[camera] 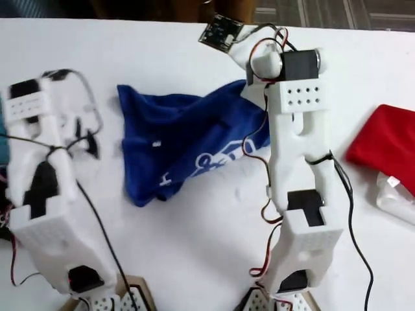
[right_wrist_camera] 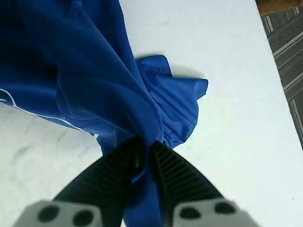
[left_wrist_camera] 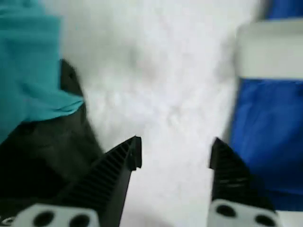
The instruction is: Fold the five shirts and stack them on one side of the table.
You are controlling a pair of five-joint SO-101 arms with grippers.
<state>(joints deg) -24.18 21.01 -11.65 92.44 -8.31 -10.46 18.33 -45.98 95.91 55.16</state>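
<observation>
Right gripper [right_wrist_camera: 144, 151] pinches a fold of the crumpled royal-blue fabric shirt [camera: 188, 149] at mid-table.
Left gripper [left_wrist_camera: 175, 153] hangs spread over bare white tabletop [camera: 194, 259]; a soft red cloth [camera: 389, 142] lies at the right edge.

No text is legible; the white print [camera: 209, 162] on the blue shirt [camera: 188, 123] cannot be read.
</observation>
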